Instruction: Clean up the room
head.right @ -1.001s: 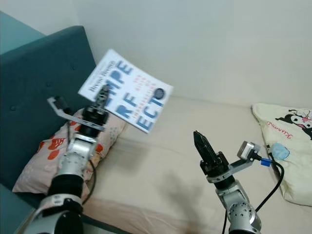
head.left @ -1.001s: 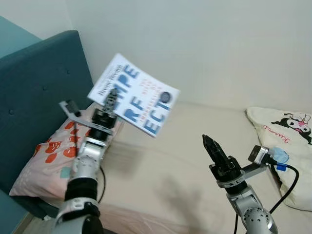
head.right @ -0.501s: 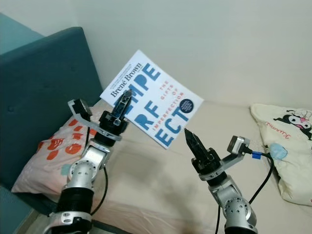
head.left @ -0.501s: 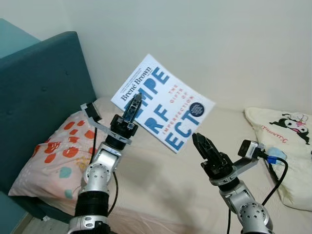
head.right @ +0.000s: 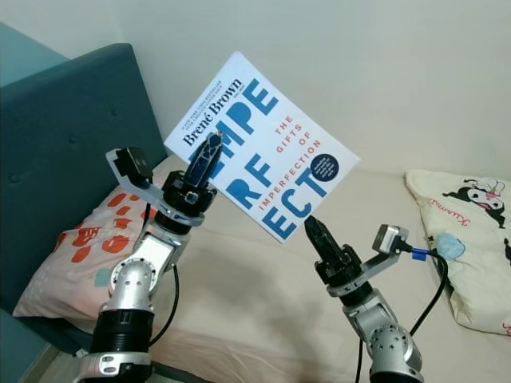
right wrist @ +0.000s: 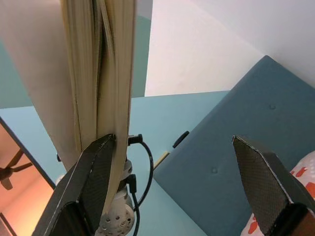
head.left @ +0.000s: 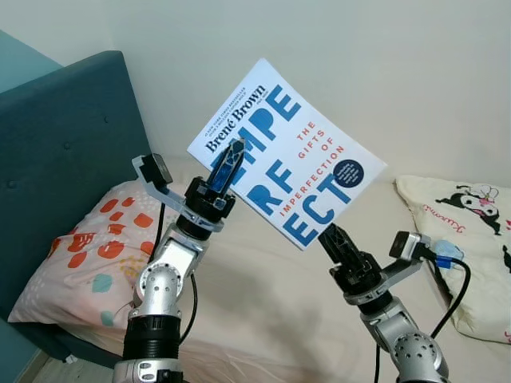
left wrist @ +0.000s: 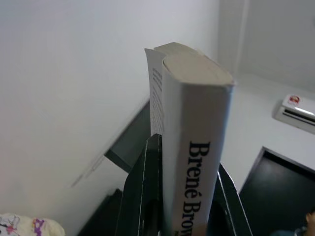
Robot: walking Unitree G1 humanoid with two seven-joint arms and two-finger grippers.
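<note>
Aloft, book (head.left: 291, 152) pinched at spine by left fingers (head.left: 227, 165); right fingers (right wrist: 98, 172) spread at its lower corner

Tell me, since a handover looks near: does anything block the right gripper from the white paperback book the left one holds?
Nothing visible does. The open right gripper sits at the lower corner of the white paperback book, one finger against the page edges; the left gripper clamps its spine.

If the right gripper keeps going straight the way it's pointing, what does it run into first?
Most likely the book. The right gripper is open, pointing up at the book's lower corner, which the left gripper holds up by the spine. In the right wrist view the page edges already sit against one finger; exact depth is unclear.
</note>
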